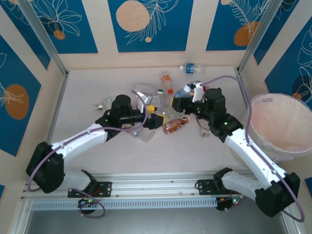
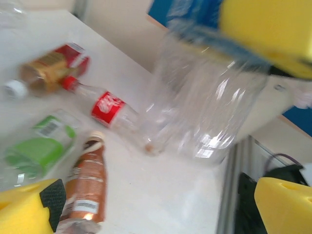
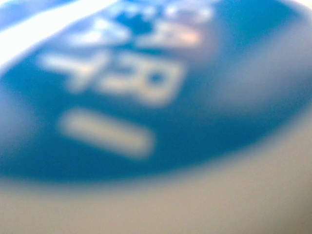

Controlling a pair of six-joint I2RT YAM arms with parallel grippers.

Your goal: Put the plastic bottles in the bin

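Left gripper (image 1: 154, 116), well left of the bin (image 1: 258, 141), stands released over the plastic bottles (image 1: 174, 126) heaped there; right gripper (image 1: 187, 97), nearer the bin, crowds a blue-labelled bottle (image 3: 146, 97), grip untellable; the bin looks empty, so almost everything remains.

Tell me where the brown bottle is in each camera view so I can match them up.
Top external: the brown bottle lies mid-table, just right of the left arm's yellow fingers.
Left wrist: the brown bottle is lower left, beside the yellow fingers at that corner.
Right wrist: a blurred blue label, very close up.
Shared landmark: the yellow fingers, next to the bottle in both the top and left wrist views.
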